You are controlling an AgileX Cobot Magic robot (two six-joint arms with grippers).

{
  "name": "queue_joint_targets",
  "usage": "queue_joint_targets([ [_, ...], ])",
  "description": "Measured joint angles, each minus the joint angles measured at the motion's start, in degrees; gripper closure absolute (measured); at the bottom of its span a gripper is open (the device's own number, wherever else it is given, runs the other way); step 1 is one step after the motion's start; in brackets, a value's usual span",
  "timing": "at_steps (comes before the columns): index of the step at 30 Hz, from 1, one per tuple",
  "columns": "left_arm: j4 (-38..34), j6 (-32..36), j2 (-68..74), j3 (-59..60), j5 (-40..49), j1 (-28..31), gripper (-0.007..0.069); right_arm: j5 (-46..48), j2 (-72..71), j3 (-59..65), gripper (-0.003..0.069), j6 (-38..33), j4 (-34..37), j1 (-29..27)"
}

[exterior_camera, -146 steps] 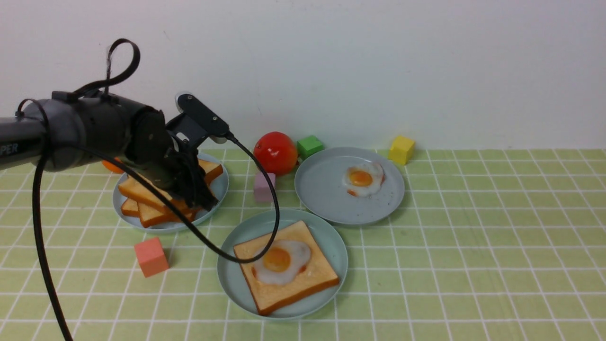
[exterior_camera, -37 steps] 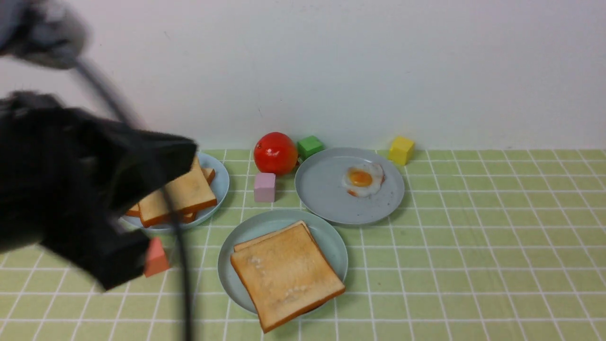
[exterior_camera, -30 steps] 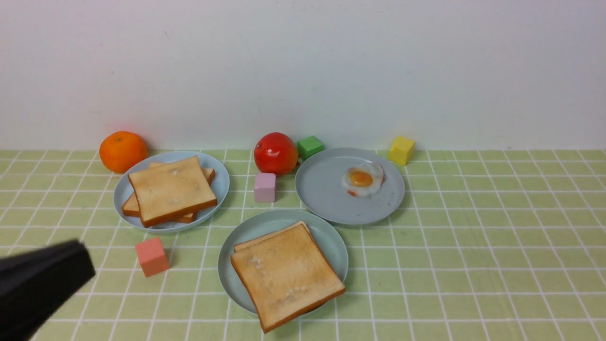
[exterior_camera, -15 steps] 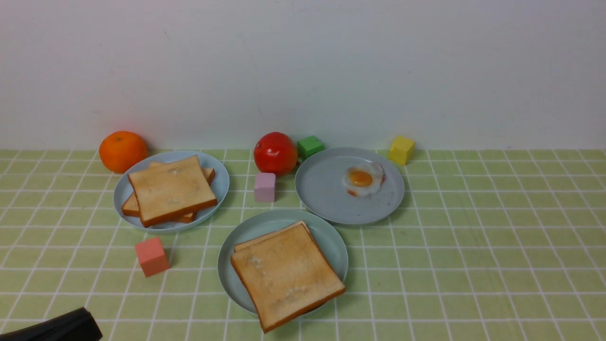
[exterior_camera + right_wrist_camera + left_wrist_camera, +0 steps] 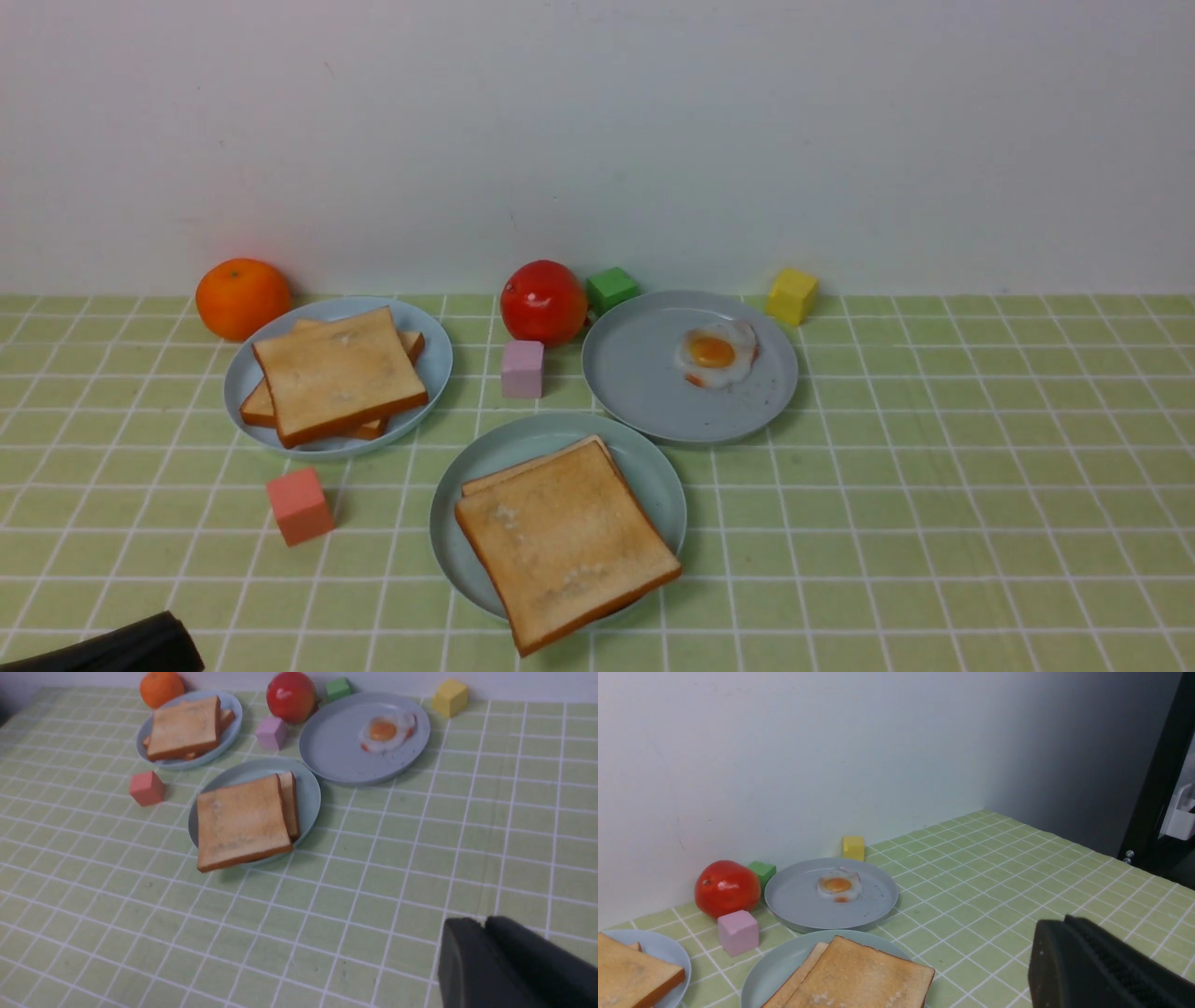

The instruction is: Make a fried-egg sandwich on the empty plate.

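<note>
Front view shows the fried-egg sandwich (image 5: 565,541) lying on the empty plate (image 5: 467,485), the pale mint-green one nearest to the robot. Only two toast slices are visible, the upper one shifted a little so that an edge of the lower one shows at the far side and one corner reaches over the plate's near rim. The egg between them cannot be seen from any view, so I cannot confirm it. Judging from how things lie, the task looks finished, or nearly; at most the top slice could be straightened.

The grey-blue plate on the left (image 5: 425,341) carries a pile of plain toast slices (image 5: 338,373). The grey-blue plate on the right (image 5: 644,392) holds a single fried egg (image 5: 716,353) near its middle, and a few dark specks. Around the plates on the table (image 5: 934,485) stand an orange (image 5: 243,298), a tomato (image 5: 543,301), and a pink cube (image 5: 299,505), a lilac cube (image 5: 522,368), a green cube (image 5: 612,287) and a yellow cube (image 5: 792,295).

The left tool (image 5: 1106,966) is clenched with nothing in it, well apart from the plates at the near left edge. The right tool (image 5: 495,961) appears in its wrist view only; its fingers lie close together, holding nothing, but if they are fully clenched I cannot tell.
</note>
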Motion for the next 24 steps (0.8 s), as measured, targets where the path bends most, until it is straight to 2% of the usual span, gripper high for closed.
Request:
queue_joint_targets([
  [5,0.0,0.0,0.0,0.0,0.08,0.0,0.0638,-1.06,-0.8,2.86,0.0606,-0.15,-2.96,-0.99],
  [8,0.0,0.0,0.0,0.0,0.08,0.0,0.0638,-9.52,-3.66,9.6,0.0665,-2.5,-2.14,-6.86],
  [13,0.0,0.0,0.0,0.0,0.08,0.0,0.0638,-26.48,-11.81,26.37,0.0671,-7.42,0.6,-18.35],
  [16,0.0,0.0,0.0,0.0,0.08,0.0,0.0638,-33.79,-17.09,36.95,0.0671,-8.26,0.8,-22.97],
  [20,0.0,0.0,0.0,0.0,0.08,0.0,0.0636,-40.05,-22.6,47.64,0.0671,-8.68,0.03,-25.96],
  [24,0.0,0.0,0.0,0.01,0.13,0.0,0.0634,-40.49,-23.81,51.19,0.0671,-8.68,-0.54,-27.1],
])
